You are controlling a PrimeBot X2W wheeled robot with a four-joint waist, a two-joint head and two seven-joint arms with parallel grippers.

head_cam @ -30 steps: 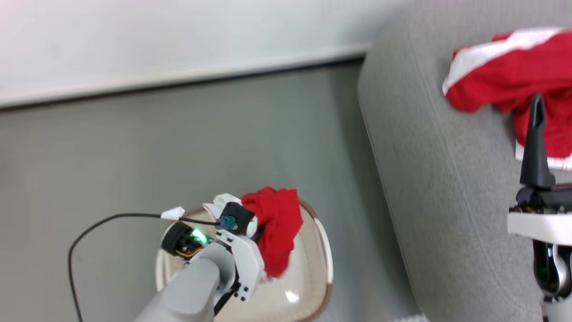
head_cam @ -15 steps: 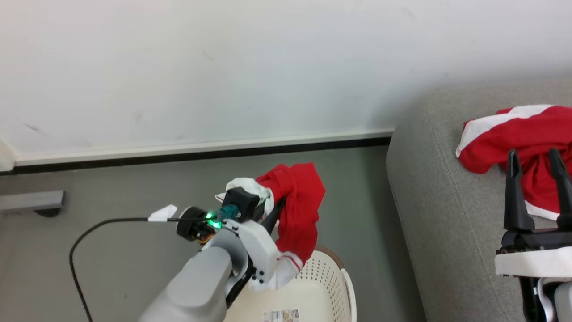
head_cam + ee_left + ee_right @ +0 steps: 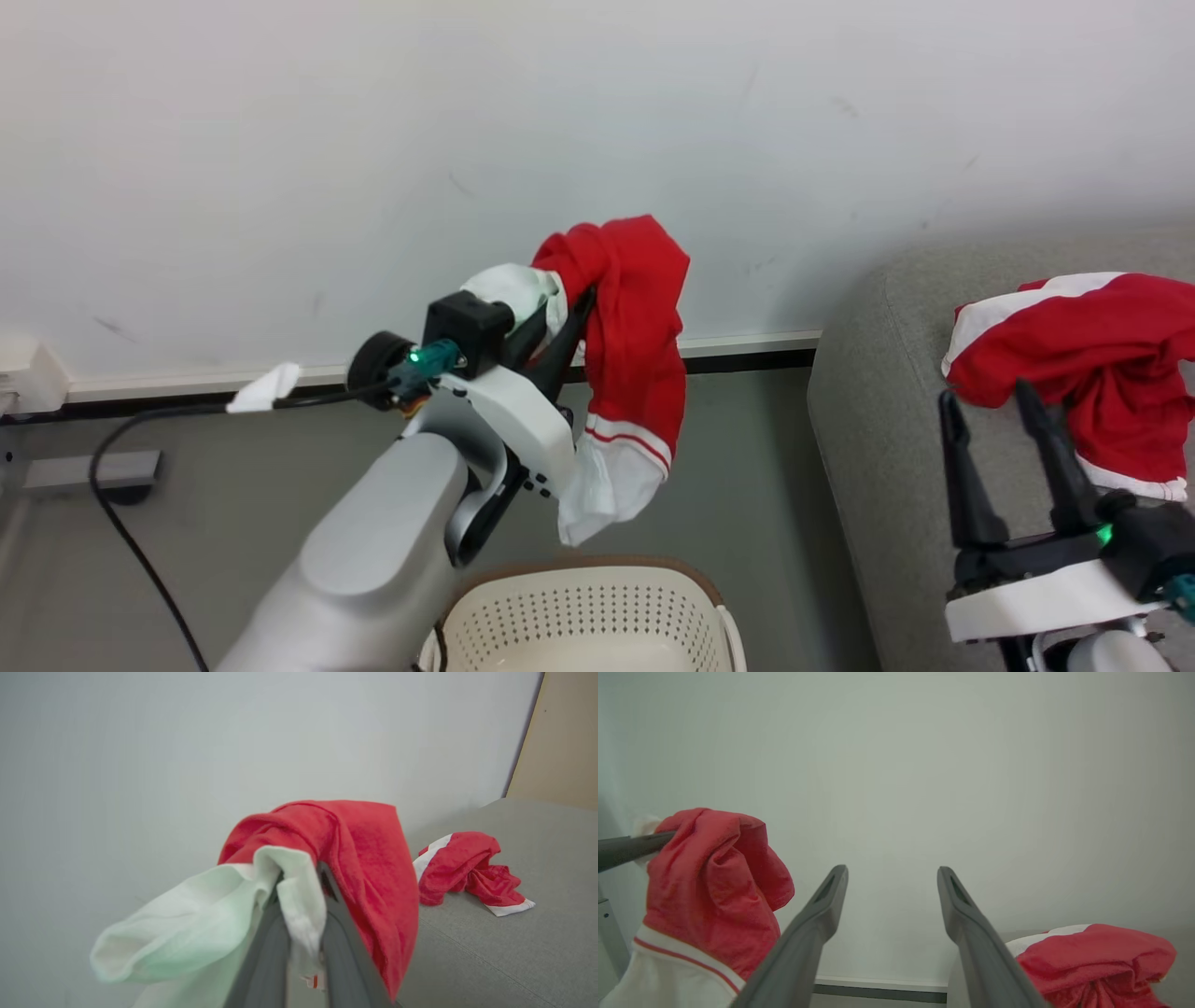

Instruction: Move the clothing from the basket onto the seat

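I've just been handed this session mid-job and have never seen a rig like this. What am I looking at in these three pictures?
This is a wheeled robot with two arms, each ending in a gripper with two long dark fingers. One picture comes from a camera on its head, looking forward and down. The other two come from a camera on each wrist, looking along that arm's fingers. The left gripper is shut on a red and white garment, held up above the cream basket. The right gripper is open and empty, by the grey sofa. A second red garment already lies on the sofa. The basket's inside is mostly cut off from view.
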